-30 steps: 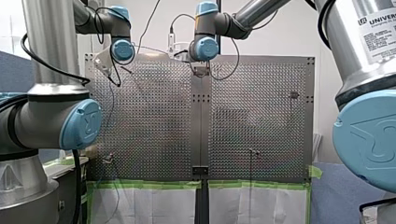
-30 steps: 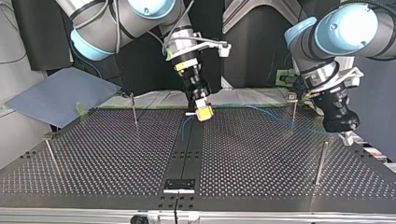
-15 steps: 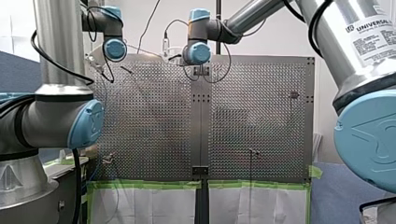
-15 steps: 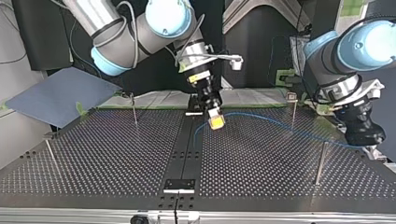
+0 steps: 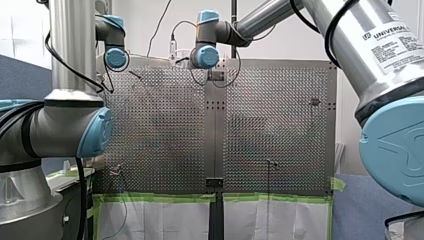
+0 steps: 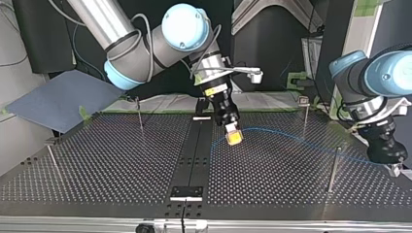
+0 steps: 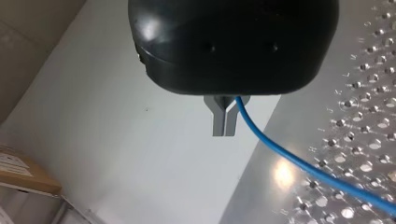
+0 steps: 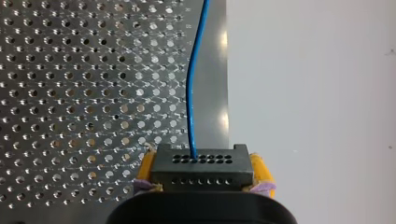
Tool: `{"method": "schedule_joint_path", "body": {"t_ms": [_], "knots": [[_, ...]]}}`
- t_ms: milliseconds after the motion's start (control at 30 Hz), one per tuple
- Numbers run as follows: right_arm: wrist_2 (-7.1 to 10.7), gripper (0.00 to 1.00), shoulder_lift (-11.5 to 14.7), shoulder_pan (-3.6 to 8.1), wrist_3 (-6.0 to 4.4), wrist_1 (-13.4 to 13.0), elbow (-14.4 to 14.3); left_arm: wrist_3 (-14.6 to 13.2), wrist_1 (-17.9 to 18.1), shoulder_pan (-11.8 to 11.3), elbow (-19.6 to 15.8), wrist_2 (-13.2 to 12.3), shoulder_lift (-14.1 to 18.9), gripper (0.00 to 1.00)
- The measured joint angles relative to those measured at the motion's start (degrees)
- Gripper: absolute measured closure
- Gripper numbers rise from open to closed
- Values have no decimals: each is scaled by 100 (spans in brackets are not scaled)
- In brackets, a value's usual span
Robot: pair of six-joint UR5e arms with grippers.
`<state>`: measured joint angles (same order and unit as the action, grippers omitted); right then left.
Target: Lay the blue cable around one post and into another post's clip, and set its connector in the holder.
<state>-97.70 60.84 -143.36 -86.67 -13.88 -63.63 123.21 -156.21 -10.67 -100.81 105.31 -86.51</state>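
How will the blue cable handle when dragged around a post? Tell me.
Probably floppy: the blue cable curves loosely between my right gripper and my left gripper. Likely light, being thin. Its connector looks rigid and blocky, so it should grip firmly between the yellow pads.

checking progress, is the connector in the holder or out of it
Out: the connector is clamped between my right claw's yellow pads, not set down.

The thin blue cable [image 6: 291, 137] runs in a long shallow curve from my right hand [image 6: 234, 139], past a post with a small head [image 6: 304, 116] and a plain post [image 6: 333, 170], to my left hand [image 7: 223, 122], which pinches it. Its black connector [image 8: 201, 168], a block with rows of holes, sits clamped between the right hand's yellow pads [image 8: 259, 169].
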Motion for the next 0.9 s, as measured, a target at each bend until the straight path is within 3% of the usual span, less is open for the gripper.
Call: {"method": "schedule_joint_path", "body": {"t_ms": [467,667,900], "knots": [[27,100,-375,63,6,146,688,-149,-99,-20,406,-188,-663,100],[32,100,-537,79,9,231,990,-159,-104,-56,526,-191,-769,100],[55,100,-664,93,9,209,1062,-154,-194,-77,607,-280,-970,100]]}}
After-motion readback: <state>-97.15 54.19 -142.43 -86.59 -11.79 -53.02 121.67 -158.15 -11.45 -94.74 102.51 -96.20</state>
